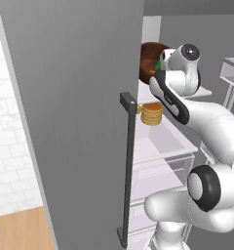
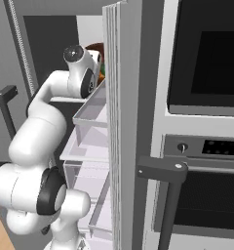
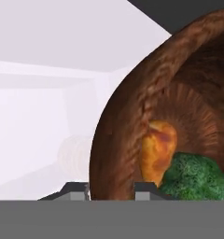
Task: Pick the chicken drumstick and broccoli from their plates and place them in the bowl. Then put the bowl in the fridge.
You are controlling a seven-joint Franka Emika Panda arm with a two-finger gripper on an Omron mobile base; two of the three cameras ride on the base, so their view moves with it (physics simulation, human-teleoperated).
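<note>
A: Item one, the bowl (image 3: 179, 93). Location?

B: At the gripper (image 3: 113, 189). Its rim wall passes between the two finger tips (image 3: 145, 187), one tip outside the wall, one inside. The jaws pinch that rim; nothing else is between them.

A: Why a rim hold?

B: Judged: the bowl is too wide to span, so the wall is the only part that fits between the jaws. It also keeps the contents in.

A: Contents?

B: The chicken drumstick (image 3: 157, 151), just beyond the inner tip, against the inside wall. The broccoli (image 3: 198, 175), beside it, touching it, farther along the inside of the bowl.

A: Item two, the fridge (image 1: 75, 117).

B: Door swung open, dark handle (image 1: 128, 166) on its edge. White shelves ahead of the jaws. The bowl is held up at the level of the upper shelf (image 1: 147, 95), past the door edge.

A: Other stock?

B: A stack of pancakes (image 1: 151, 114) on the shelf below the bowl. A black oven (image 2: 206, 58) beside the fridge.

A: Status?

B: Judged: both foods loaded; the bowl is not yet set down and released.
</note>
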